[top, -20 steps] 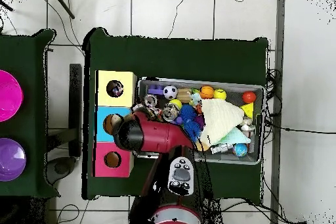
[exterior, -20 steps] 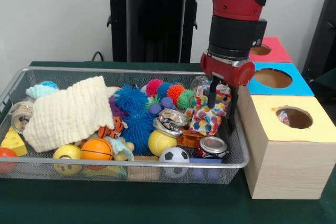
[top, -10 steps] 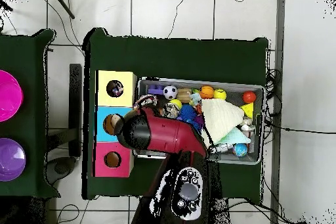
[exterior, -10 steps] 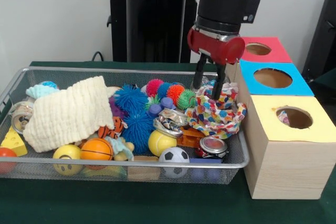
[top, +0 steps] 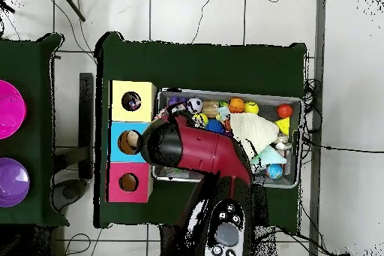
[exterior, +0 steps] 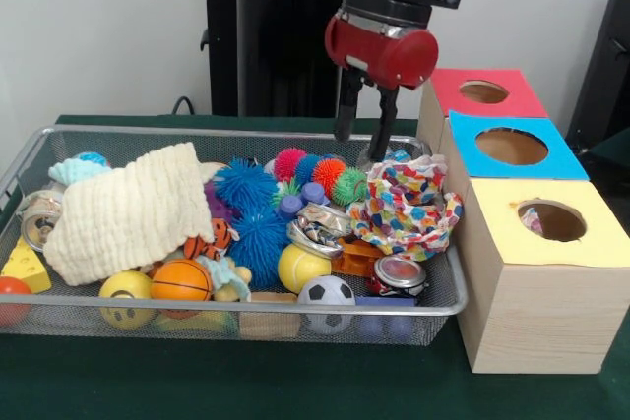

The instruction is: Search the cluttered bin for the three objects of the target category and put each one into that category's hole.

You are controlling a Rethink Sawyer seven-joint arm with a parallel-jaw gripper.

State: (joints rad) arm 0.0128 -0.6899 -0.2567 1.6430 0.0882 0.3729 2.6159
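Fingers (exterior: 364,130) empty, just above the spotted cloth (exterior: 409,209).

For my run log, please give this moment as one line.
pincer: open, empty, above bin | polka-dot cloth: lying in bin beside boxes | holes: yellow holds something

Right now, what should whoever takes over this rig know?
Pincer: open, empty, raised above the wire bin's far right corner.
Polka-dot cloth lies loose in the bin beside the boxes.
Yellow box hole already holds something; what it is cannot be told. Blue hole and red hole show nothing inside.
Left: target category unclear; go on searching the clutter.
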